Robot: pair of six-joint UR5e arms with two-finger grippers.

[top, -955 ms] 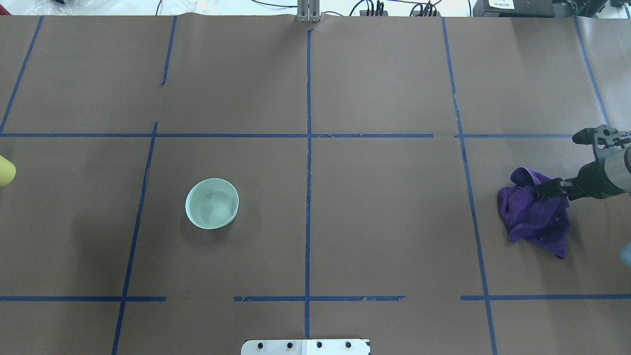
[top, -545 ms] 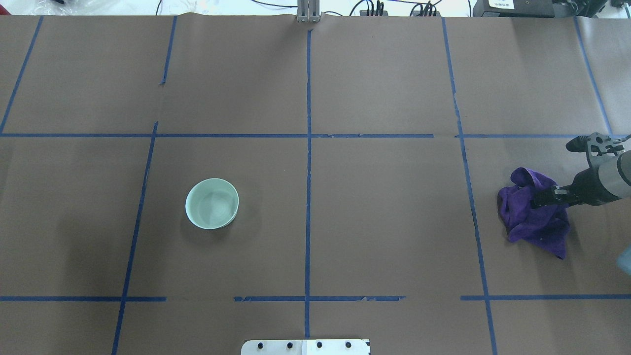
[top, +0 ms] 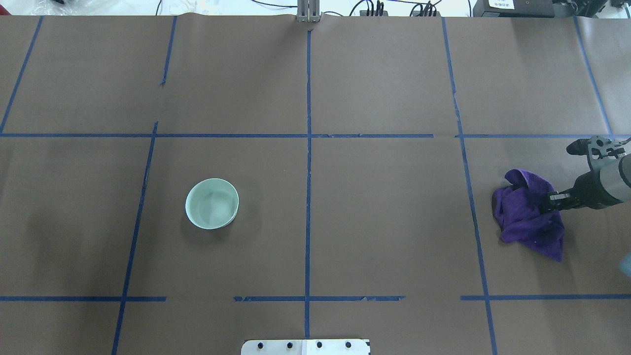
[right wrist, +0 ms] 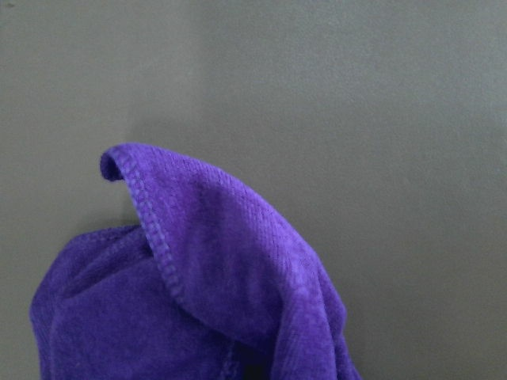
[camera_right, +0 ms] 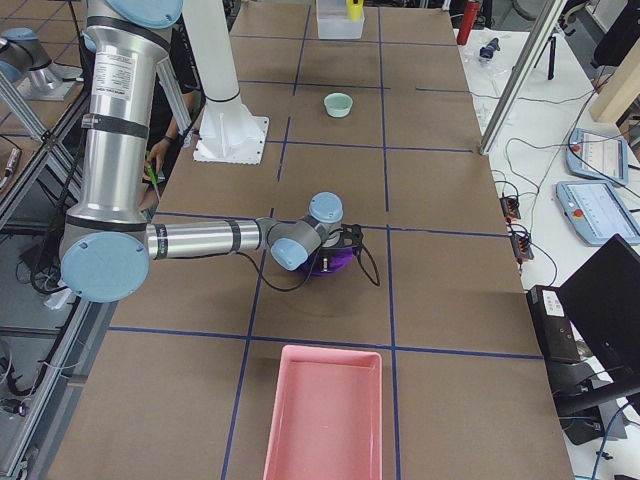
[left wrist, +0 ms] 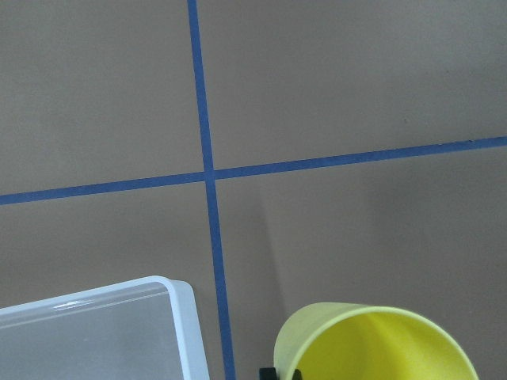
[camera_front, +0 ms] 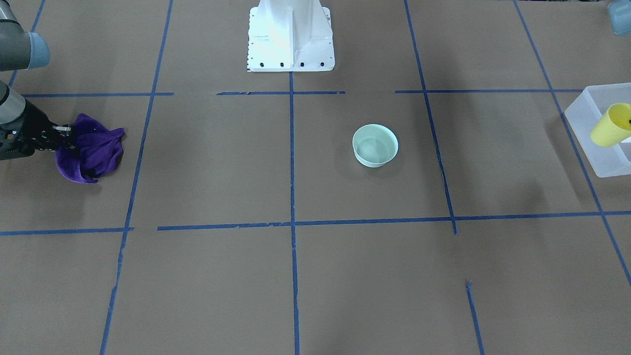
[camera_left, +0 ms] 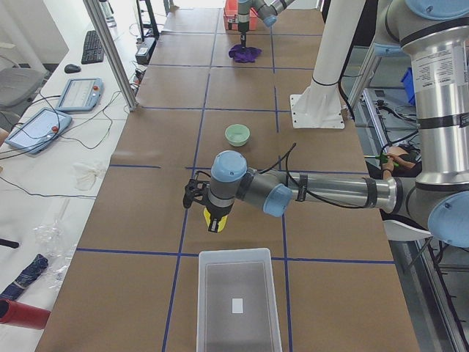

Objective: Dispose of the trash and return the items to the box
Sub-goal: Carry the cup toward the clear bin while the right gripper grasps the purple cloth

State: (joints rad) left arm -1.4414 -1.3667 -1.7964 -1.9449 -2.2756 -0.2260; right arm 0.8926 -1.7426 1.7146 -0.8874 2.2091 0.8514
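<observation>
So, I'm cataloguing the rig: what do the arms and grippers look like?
The left arm and right arm are silver-grey tubes with pale blue joint caps; a black cable is strapped along the left one with black bands. The right gripper is black.

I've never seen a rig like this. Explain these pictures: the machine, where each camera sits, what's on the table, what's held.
This is a robot with two arms on a white pedestal, each ending in a two-finger gripper. Two pictures look down on the brown table from behind and in front of the robot, two look along it from either end, and two come from cameras on the wrists. The left gripper holds a yellow cup in the air beside a frosted box, not yet in it. The right gripper is closing on a crumpled purple cloth lying on the table. A mint-green bowl stands mid-table, and a pink tray lies at the robot's right end.
</observation>
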